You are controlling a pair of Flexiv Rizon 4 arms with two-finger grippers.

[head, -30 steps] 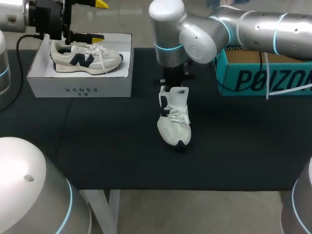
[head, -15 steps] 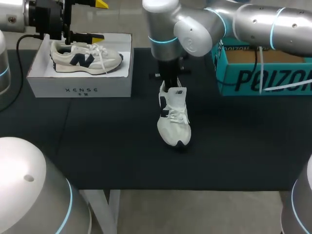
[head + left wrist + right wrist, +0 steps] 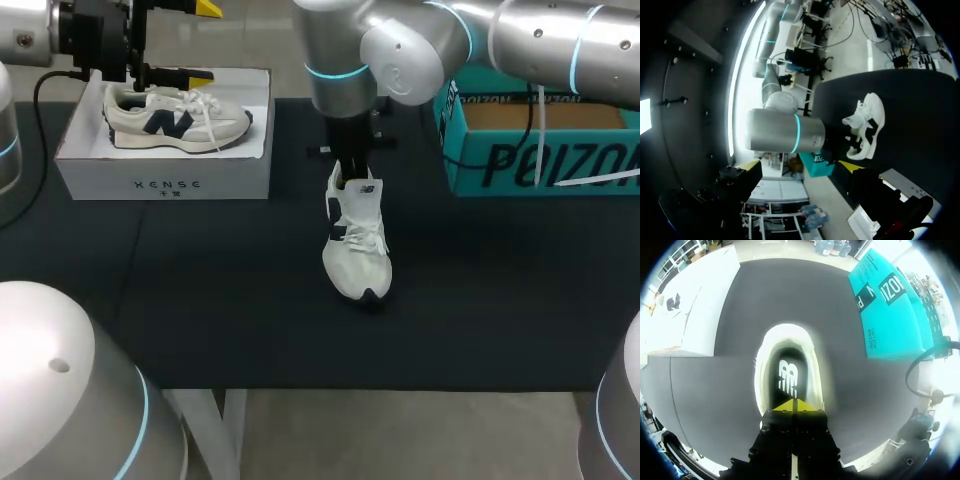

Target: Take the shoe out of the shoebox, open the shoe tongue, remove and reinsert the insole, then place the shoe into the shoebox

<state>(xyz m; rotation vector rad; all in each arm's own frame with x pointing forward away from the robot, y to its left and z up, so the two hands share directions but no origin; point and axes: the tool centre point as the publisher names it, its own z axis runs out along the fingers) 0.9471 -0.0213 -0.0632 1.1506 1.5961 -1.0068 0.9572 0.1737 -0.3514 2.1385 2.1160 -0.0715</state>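
Midway on the surface [image 3: 200, 320], the shoe [image 3: 357, 245] stays put; the right arm [image 3: 400, 50] swung left, right fingers [image 3: 785, 406] clenched at its heel. Toe faces the near edge, long axis front-to-back. Left fingers [image 3: 193, 75] gape over the shoebox [image 3: 165, 185].

Teal box [image 3: 520, 160]: cut by picture edge, head view | shoe [image 3: 357, 245]: heel hidden behind right arm [image 3: 400, 55] | right gripper [image 3: 794, 405]: fingers pressed together, anything pinched between them indiscernible | left gripper [image 3: 203, 42]: upper finger partly cut off.
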